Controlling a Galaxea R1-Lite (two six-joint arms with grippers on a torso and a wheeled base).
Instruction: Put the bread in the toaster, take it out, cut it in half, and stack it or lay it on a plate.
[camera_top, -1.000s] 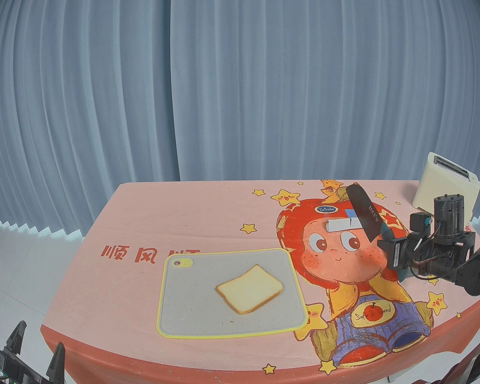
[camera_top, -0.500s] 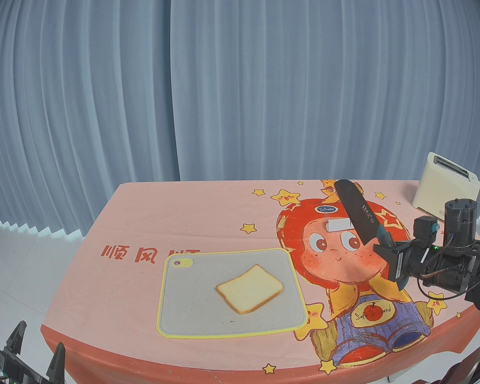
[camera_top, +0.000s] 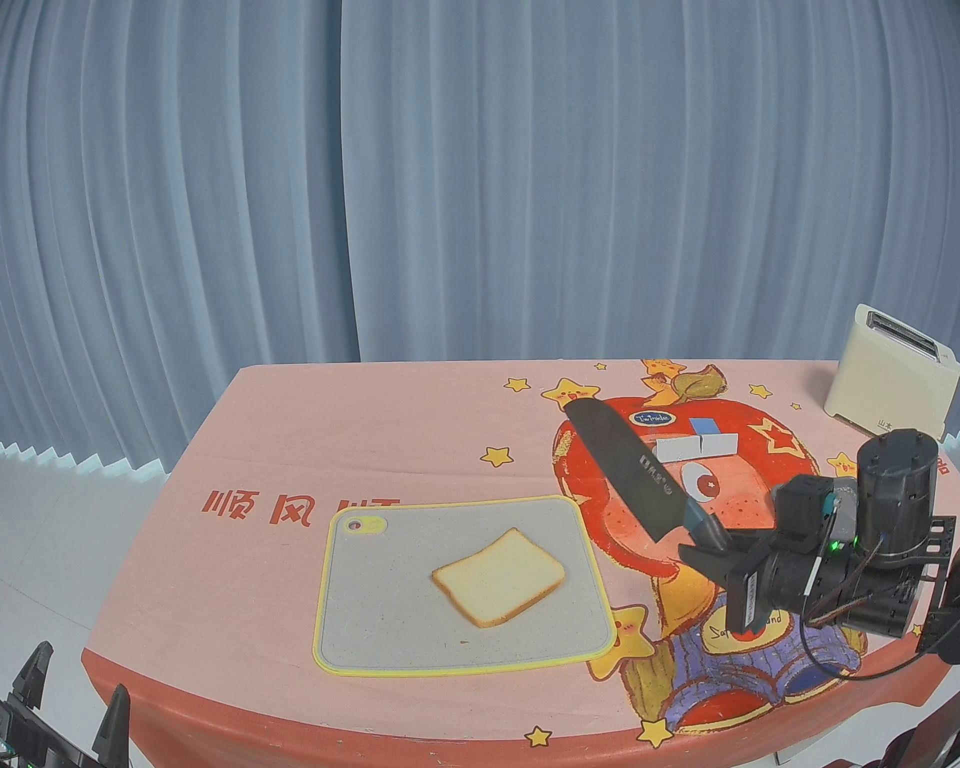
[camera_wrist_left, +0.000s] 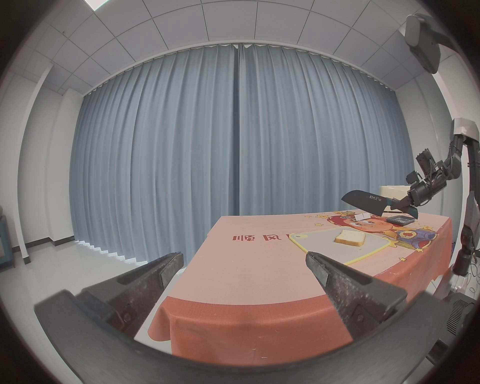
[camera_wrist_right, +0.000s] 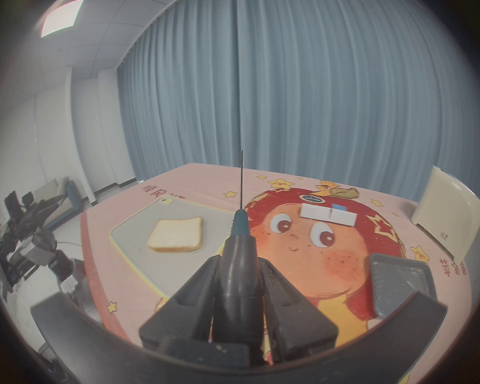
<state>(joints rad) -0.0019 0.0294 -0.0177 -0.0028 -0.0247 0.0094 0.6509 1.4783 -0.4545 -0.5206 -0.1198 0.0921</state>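
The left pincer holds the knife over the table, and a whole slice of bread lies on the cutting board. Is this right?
Not quite. The right pincer holds the knife, as the right wrist view shows; the left pincer is open and empty. The rest stands: the whole bread lies on the board.

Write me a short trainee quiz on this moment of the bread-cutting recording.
1. What does the bread lie on?
2. What does the right gripper hold? A) a knife B) the bread C) nothing
3. True or false: the left gripper is shut on the bread.
Key: 1. The cutting board. 2. A. 3. False: it is open and empty.
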